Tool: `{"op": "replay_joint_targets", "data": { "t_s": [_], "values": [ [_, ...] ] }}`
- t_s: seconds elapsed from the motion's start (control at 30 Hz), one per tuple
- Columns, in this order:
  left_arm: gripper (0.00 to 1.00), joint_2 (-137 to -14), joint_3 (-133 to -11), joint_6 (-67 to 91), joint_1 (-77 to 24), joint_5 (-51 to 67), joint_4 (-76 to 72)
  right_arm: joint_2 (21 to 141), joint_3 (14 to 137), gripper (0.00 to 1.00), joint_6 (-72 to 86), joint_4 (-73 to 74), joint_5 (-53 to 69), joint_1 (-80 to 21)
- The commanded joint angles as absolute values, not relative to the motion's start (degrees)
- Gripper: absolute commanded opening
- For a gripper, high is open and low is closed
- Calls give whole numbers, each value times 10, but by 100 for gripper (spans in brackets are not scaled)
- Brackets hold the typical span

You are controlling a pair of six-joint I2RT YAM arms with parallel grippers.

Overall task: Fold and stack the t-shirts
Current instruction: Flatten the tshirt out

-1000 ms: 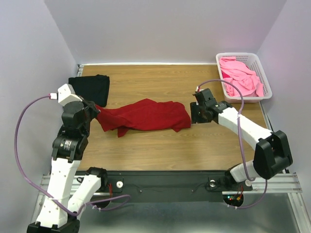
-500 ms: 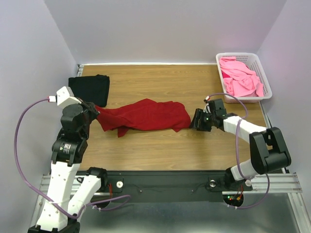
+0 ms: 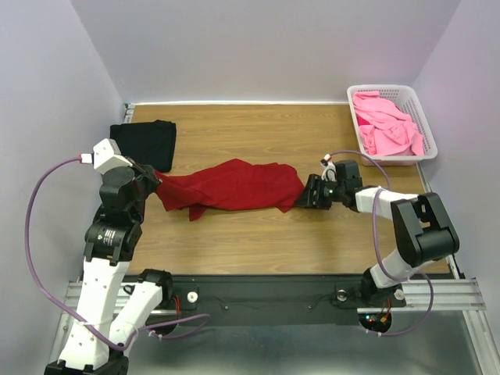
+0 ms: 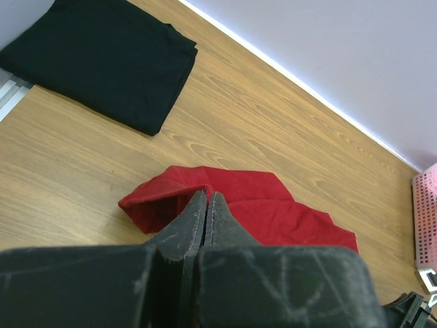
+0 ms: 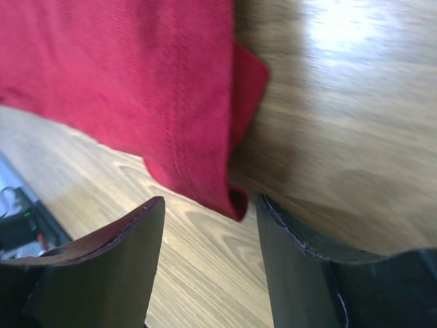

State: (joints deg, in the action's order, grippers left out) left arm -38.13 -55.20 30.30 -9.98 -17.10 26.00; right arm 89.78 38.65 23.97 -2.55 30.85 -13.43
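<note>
A dark red t-shirt (image 3: 234,186) lies crumpled across the middle of the table. My left gripper (image 3: 156,181) is shut on its left end; in the left wrist view the fingertips (image 4: 198,205) pinch a raised fold of the red shirt (image 4: 273,212). My right gripper (image 3: 303,197) is open, low at the shirt's right end. In the right wrist view the red hem corner (image 5: 235,199) sits just beyond the open fingers (image 5: 133,239), not between them. A folded black t-shirt (image 3: 144,142) lies at the back left and also shows in the left wrist view (image 4: 102,58). Bright pink t-shirts (image 3: 384,123) fill the basket.
A white lattice basket (image 3: 426,125) stands at the back right corner. Walls close the table at the back and both sides. The black rail with the arm bases (image 3: 266,293) runs along the near edge.
My right arm has dropped low and moved left, bringing its open gripper up to the red shirt's right corner. The left arm and the shirt have hardly moved.
</note>
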Motion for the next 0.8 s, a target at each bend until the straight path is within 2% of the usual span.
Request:
{"op": "replay_joint_targets", "data": {
  "t_s": [0.0, 0.27, 0.5, 0.6, 0.7, 0.77],
  "values": [
    [0, -382, -553, 303, -96, -178, 236, 931, 387, 62, 227, -52, 314, -130],
    [0, -383, -553, 301, -96, -179, 234, 951, 360, 61, 222, -67, 306, -123],
    [0, -388, -555, 299, -96, -182, 231, 952, 349, 51, 227, -76, 308, -108],
    [0, -390, -556, 296, -97, -185, 229, 939, 348, 45, 229, -75, 304, -105],
    [0, -394, -558, 297, -97, -193, 230, 927, 345, 27, 232, -75, 302, -102],
    [0, -395, -559, 296, -97, -198, 230, 920, 345, 21, 235, -75, 301, -99]
  ]
}}
